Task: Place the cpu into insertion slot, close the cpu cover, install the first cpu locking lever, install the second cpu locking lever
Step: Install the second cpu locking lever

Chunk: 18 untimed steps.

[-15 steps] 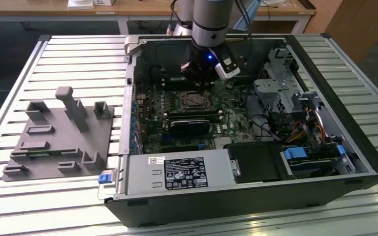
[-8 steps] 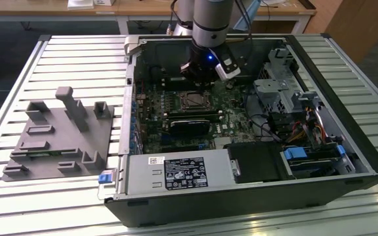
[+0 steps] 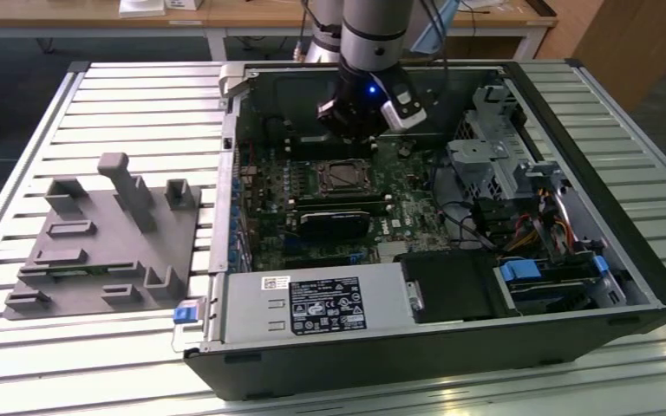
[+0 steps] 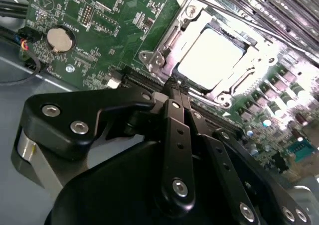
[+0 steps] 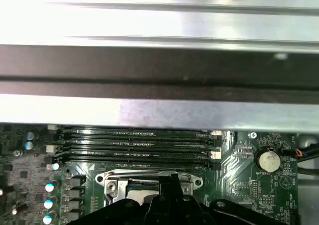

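The cpu (image 4: 212, 56) lies flat in the insertion slot (image 3: 339, 176) on the green board, its pale face glaring under the light. The cpu cover (image 4: 172, 38), a silvery frame, lies down around it. A thin metal lever rod (image 4: 234, 17) runs along the socket's far side. In the second wrist view my gripper (image 4: 178, 88) is shut, its two black fingers (image 4: 172, 115) pressed together with nothing between them, tips just short of the socket's near edge. In the exterior view the gripper (image 3: 356, 130) hangs inside the open case just behind the socket.
The long black memory slots (image 5: 134, 145) lie beside the socket and a black graphics card (image 3: 339, 224) on its other side. A coin battery (image 4: 59, 38) sits on the board. Drive cages and cables (image 3: 506, 173) fill the exterior view's right. A grey fixture (image 3: 101, 243) stands on the slatted table.
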Each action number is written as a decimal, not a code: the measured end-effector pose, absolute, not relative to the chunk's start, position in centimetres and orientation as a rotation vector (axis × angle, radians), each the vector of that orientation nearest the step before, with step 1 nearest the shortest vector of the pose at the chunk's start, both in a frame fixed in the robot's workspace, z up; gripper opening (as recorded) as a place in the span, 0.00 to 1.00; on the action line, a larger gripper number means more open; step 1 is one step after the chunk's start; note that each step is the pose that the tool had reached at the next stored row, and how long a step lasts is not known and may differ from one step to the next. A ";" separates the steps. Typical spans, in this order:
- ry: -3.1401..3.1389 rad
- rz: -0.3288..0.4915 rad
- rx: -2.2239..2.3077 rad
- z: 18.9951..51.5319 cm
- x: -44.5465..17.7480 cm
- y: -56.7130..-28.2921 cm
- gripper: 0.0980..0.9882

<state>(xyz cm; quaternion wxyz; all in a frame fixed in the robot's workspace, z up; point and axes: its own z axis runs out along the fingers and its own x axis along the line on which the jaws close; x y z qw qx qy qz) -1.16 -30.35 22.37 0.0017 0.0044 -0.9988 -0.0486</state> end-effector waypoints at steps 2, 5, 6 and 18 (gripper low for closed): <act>-3.133 -0.152 0.013 22.6 -1.2 -30.4 0.03; -3.133 -0.153 0.013 22.7 -1.2 -30.7 0.03; -3.133 -0.152 0.013 22.7 -1.2 -30.9 0.03; -3.115 -0.160 0.012 22.7 -1.1 -33.0 0.03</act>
